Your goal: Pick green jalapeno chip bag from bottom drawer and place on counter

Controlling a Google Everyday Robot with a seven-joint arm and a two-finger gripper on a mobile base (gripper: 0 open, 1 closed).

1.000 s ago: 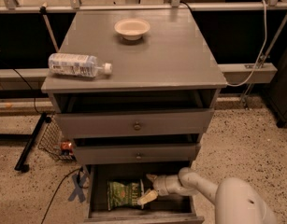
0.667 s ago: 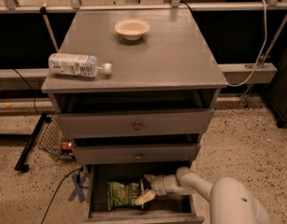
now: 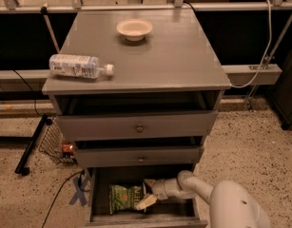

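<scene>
Claw [image 3: 146, 193] held low inside the bottom drawer [image 3: 176, 209], at the green jalapeno chip bag [image 3: 124, 197].
Its fingers [image 3: 146, 203] are seen spread at the bag's right end; the bag is laid flat on the drawer floor, left of centre.

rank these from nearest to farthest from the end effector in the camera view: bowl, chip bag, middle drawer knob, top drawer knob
The end effector is down in the bottom drawer.
1. green jalapeno chip bag: right beside it on the left, in the same drawer.
2. middle drawer knob: just above.
3. top drawer knob: higher up the front.
4. bowl: at the back of the counter.
</scene>
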